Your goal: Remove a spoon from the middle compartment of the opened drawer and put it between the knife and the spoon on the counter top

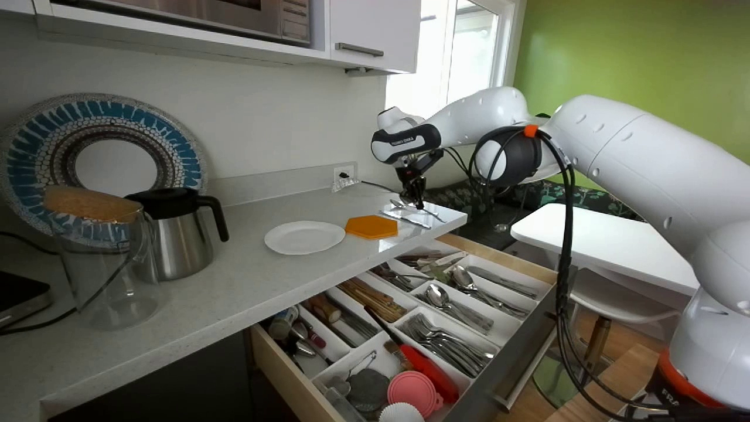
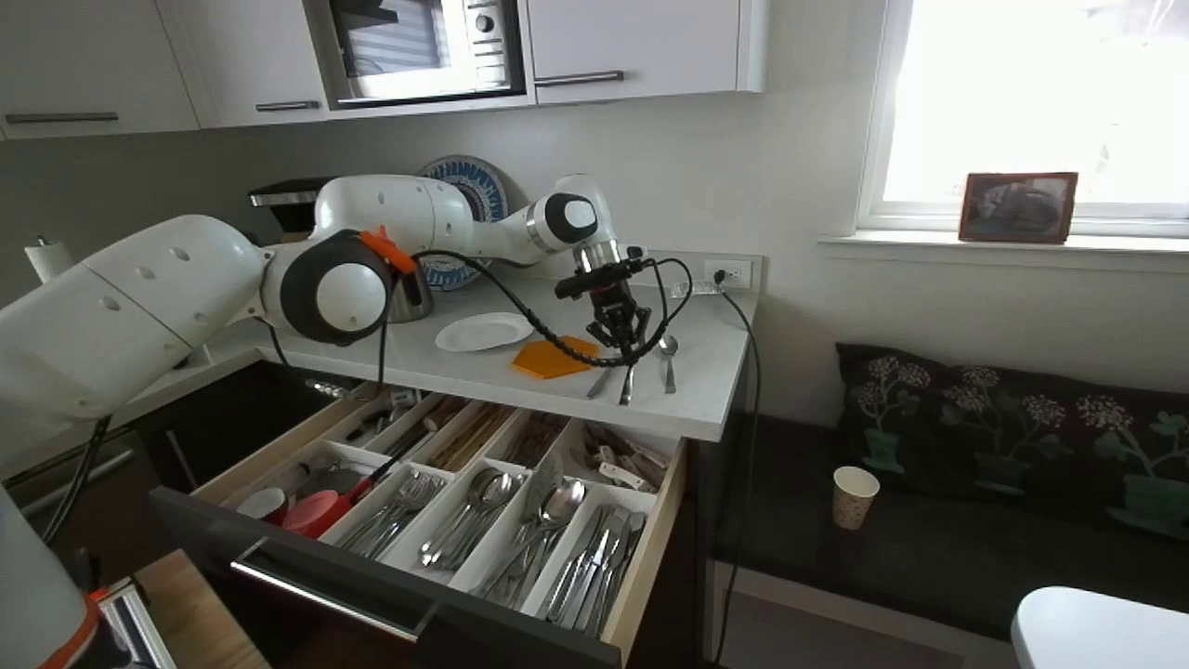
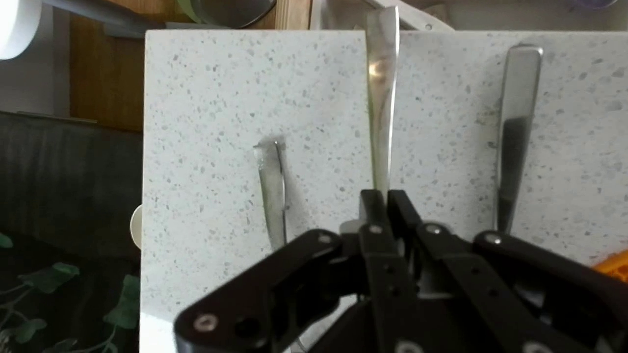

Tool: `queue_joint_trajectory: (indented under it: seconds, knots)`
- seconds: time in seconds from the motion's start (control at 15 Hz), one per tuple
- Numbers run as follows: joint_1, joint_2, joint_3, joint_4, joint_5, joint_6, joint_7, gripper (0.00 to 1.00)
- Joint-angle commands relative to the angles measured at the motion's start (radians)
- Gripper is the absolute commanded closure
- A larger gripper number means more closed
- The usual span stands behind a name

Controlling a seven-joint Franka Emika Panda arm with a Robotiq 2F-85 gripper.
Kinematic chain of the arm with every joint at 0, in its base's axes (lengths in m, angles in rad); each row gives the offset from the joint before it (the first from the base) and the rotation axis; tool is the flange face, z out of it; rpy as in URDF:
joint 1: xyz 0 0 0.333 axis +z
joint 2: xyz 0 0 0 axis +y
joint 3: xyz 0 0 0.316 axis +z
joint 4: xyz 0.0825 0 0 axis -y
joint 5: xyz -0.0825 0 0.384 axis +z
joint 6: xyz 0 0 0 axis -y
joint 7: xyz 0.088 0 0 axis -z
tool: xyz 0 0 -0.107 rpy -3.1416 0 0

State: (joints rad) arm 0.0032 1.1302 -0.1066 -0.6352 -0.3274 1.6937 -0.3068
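Pale wall backs a white speckled bench along its far side; the straight near edge runs above a pulled-out drawer. Sides are given facing the bench from the drawer.

Claw: narrow, fingers clamped on a metal handle. Item held: the task's spoon, bowl hidden by the claw in the wrist view, handle directed toward the near edge. Location: right part of the bench, between a knife on the left and a lying spoon on the right, its handle apart from theirs. Whether the held spoon touches the bench cannot be told.

Edges: in the wrist view the held handle's tip crosses the line of the near edge; knife and lying spoon stop inside it. Room: speckled surface shows on both sides of the held spoon, and a further strip runs from the lying spoon to the bench's right end. Left of the knife sits an orange mat, and farther left a white plate. White arm reaches over from the near side. A middle compartment of the drawer holds more spoons.
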Motion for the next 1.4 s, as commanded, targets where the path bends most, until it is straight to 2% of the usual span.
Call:
queue_joint_trajectory:
  seconds: [0.0, 0.33, 0.53, 0.6, 0.87, 0.93, 1.07, 1.13, 1.33]
  knots:
    - [-0.003, 0.074, -0.002, 0.101, -0.001, 0.007, -0.018, 0.98]
    - [-0.002, 0.097, 0.004, 0.128, 0.01, 0.008, -0.007, 0.98]
    - [0.0, 0.105, 0.006, 0.137, 0.012, 0.009, -0.004, 0.78]
    - [0.0, 0.107, 0.006, 0.139, 0.012, 0.008, -0.003, 0.75]
    - [0.001, 0.107, 0.009, 0.139, 0.012, 0.005, -0.003, 0.85]
    - [0.002, 0.102, 0.008, 0.138, 0.011, 0.002, -0.004, 0.77]
    - [0.006, 0.084, 0.008, 0.132, 0.011, -0.01, -0.003, 0.53]
    - [0.007, 0.07, 0.008, 0.129, 0.011, -0.016, -0.003, 0.52]
    - [0.002, 0.019, 0.029, 0.125, 0.038, -0.039, 0.018, 0.29]
